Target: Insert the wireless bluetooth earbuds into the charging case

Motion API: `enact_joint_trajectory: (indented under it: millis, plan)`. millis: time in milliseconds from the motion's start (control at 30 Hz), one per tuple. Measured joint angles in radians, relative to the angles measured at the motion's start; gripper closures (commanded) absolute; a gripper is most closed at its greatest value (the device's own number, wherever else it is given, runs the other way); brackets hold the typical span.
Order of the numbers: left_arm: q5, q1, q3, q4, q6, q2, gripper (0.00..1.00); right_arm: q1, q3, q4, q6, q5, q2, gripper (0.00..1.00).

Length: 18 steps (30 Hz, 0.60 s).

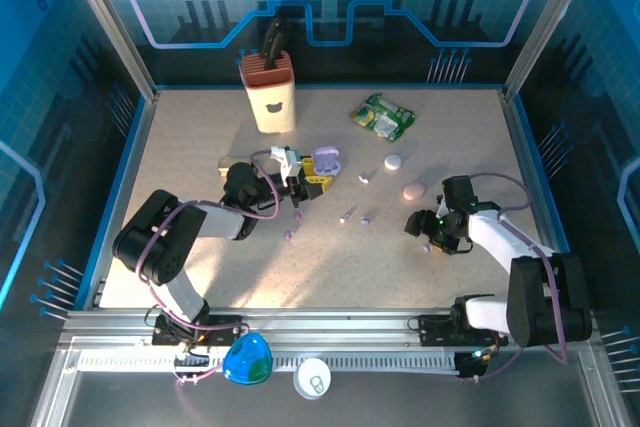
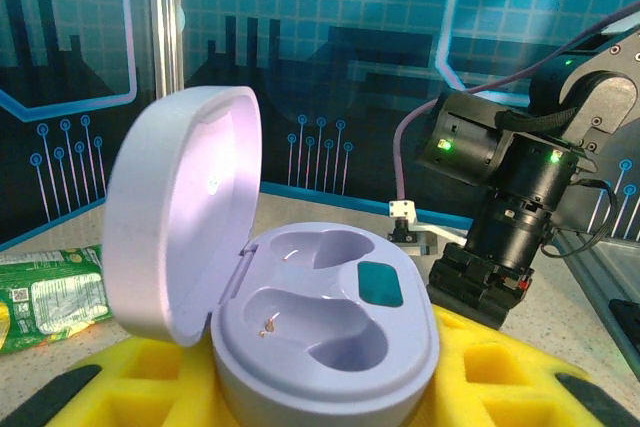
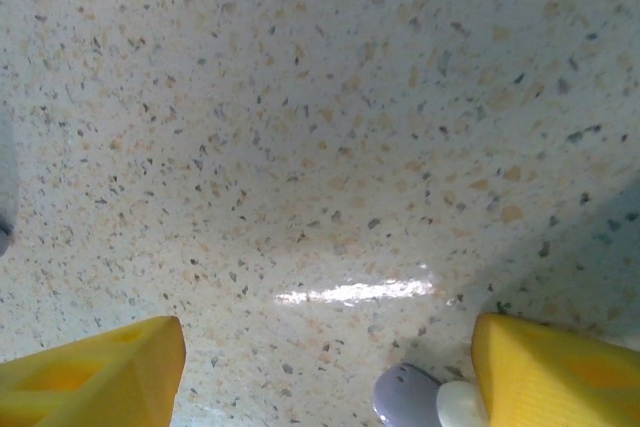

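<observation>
The lilac charging case (image 2: pixel 330 332) stands open with its lid (image 2: pixel 180 217) raised, and both wells are empty. My left gripper (image 1: pixel 312 179) is shut on the case's base, with a yellow finger (image 2: pixel 505 367) on either side. Several tiny lilac earbuds lie loose on the table, among them one earbud (image 1: pixel 347 214) and another earbud (image 1: pixel 366 217) in the middle. My right gripper (image 3: pixel 325 352) is open, low over the tabletop. A lilac earbud (image 3: pixel 408 397) with a white tip lies between its fingers, right beside the right finger (image 3: pixel 560 372).
A white pebble (image 1: pixel 394 161) and a pink pebble (image 1: pixel 413 190) lie between the arms. A green packet (image 1: pixel 383 115) and a beige holder (image 1: pixel 270 92) stand at the back. My right arm (image 2: pixel 510 207) is well to the right of the case.
</observation>
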State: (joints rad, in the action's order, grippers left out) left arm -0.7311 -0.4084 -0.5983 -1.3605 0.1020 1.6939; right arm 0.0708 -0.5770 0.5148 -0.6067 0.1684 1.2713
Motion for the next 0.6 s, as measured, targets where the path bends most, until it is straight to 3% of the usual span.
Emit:
enact_joint_trajectory:
  millis: [600]
  plan:
    - [-0.011,0.009,0.0,0.0,-0.005,0.0,0.66,0.045,0.007,0.099,-0.051,-0.014,-0.093,0.22]
